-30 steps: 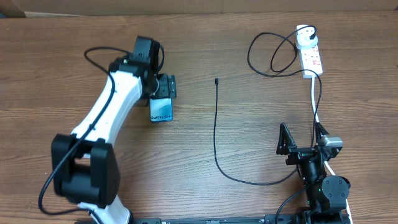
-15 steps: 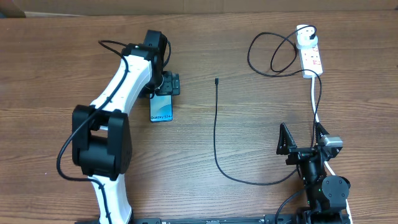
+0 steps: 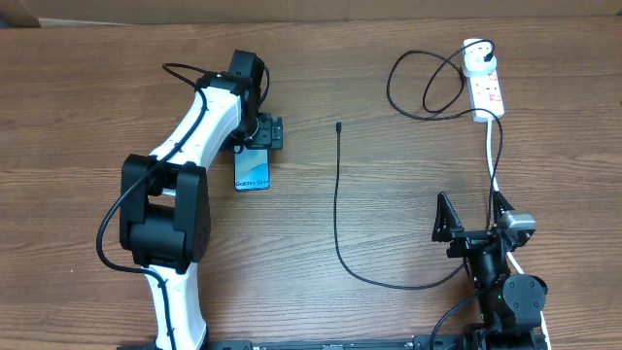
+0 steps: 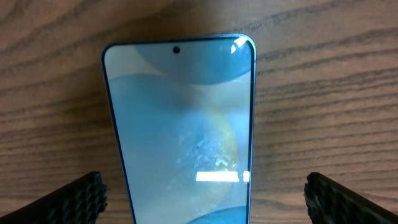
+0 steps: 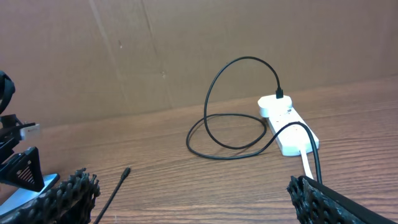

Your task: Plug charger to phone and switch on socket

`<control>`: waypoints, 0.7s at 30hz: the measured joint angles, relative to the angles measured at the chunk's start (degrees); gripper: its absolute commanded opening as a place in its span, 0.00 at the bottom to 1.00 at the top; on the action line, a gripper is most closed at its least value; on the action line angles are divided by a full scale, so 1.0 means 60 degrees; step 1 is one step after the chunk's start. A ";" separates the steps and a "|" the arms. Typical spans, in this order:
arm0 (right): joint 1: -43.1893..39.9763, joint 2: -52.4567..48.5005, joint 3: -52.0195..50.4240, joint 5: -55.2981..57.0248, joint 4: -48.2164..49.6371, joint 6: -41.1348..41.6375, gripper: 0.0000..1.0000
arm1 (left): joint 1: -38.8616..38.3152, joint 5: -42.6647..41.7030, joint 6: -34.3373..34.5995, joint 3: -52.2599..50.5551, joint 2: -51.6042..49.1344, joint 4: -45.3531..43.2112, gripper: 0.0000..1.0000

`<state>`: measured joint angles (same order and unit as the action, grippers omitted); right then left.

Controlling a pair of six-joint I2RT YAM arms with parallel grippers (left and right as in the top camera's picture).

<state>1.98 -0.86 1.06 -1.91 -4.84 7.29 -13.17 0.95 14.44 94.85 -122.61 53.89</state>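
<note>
While the left gripper [image 4: 208,198] has its fingers [image 4: 81,198] spread wide on either side of the phone [image 4: 180,124], neither one touches it. The phone just lies flat, screen up, on the wooden table [image 3: 97,117]. The right gripper [image 5: 199,202] is spread wide too, holding nothing, facing the socket [image 3: 488,92] at the far right corner. The charger [image 3: 337,194] has its small tip [image 3: 338,126] loose on the table between phone and socket, well apart from both, and its white plug [image 3: 473,64] sits in the socket's far end

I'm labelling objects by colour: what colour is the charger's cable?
Black. The charger cable shows best in the overhead view, lying against the brown wood.
</note>
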 measured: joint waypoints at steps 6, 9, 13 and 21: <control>-0.0004 0.0000 0.0000 0.0000 0.0007 0.0000 1.00 | 0.0000 0.0029 -0.0149 -0.0463 -0.0004 -0.0707 0.97; 0.0000 0.0000 0.0000 0.0000 0.0004 -0.0004 1.00 | 0.0004 0.0033 -0.0189 -0.0776 -0.0007 -0.0929 0.97; 0.0000 0.0000 0.0000 0.0000 0.0004 0.0004 1.00 | 0.0004 0.0044 -0.0222 -0.1020 -0.0018 -0.0994 0.97; 0.0000 0.0000 0.0000 0.0000 0.0007 0.0000 1.00 | 0.0076 0.0106 -0.0259 -0.1053 -0.0025 -0.1075 0.93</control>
<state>1.98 -0.86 1.06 -1.91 -4.80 7.29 -12.71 1.58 12.88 88.53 -122.76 47.44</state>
